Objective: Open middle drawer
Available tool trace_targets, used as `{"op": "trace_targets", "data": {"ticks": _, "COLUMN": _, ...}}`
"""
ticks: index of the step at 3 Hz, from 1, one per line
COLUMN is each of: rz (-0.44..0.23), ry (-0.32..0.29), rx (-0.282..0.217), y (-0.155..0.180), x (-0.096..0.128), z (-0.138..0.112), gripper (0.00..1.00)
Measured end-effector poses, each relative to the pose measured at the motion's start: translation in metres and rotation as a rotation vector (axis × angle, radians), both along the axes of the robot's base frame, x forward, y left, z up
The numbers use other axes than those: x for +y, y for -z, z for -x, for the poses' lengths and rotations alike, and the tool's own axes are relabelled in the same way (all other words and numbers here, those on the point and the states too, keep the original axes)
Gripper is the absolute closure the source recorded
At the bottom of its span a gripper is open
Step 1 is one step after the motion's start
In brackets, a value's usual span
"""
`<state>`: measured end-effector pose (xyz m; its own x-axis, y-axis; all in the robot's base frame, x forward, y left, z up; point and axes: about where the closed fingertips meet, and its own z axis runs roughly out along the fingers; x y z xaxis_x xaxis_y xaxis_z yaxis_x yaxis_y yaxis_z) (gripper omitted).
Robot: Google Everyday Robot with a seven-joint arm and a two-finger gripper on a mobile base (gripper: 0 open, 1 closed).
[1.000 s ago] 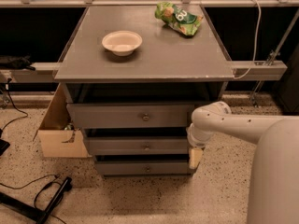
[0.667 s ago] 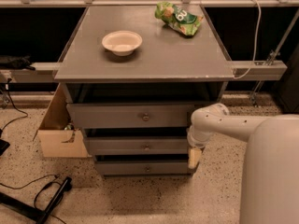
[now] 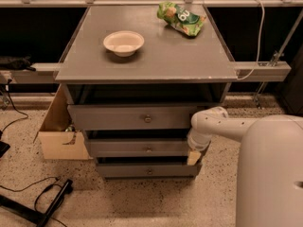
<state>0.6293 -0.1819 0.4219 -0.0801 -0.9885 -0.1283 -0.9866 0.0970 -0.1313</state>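
The middle drawer (image 3: 137, 148) is the grey front with a small round knob (image 3: 148, 149), between a taller top drawer (image 3: 128, 117) and a narrower bottom drawer (image 3: 142, 170) of the grey cabinet. A dark gap shows above its front. My gripper (image 3: 193, 156) hangs from the white arm (image 3: 213, 124) at the right end of the middle drawer's front, well to the right of the knob. Whether it touches the drawer cannot be told.
The cabinet top (image 3: 161, 56) holds a white bowl (image 3: 123, 42) and a green snack bag (image 3: 181, 17). An open cardboard box (image 3: 59, 131) stands at the cabinet's left. Cables and a black stand (image 3: 42, 205) lie on the speckled floor. My white body (image 3: 270, 174) fills the right.
My body has edged slightly left in the view. The gripper stays at the right end of the middle drawer, and the drawers have not visibly moved.
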Motion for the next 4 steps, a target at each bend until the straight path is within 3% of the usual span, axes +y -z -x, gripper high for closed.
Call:
{"op": "trace_targets", "data": {"ticks": 1, "rz": 0.002, "ry": 0.002, "rx": 0.002, "y": 0.000, "x": -0.001, "z": 0.002, "gripper": 0.57}}
{"op": "trace_targets", "data": {"ticks": 3, "rz": 0.011, "ry": 0.013, "rx": 0.012, "y": -0.011, "x": -0.008, "z": 0.015, "gripper": 1.00}}
{"op": "trace_targets", "data": {"ticks": 4, "rz": 0.033, "ry": 0.037, "rx": 0.017, "y": -0.017, "x": -0.024, "z": 0.027, "gripper": 1.00}}
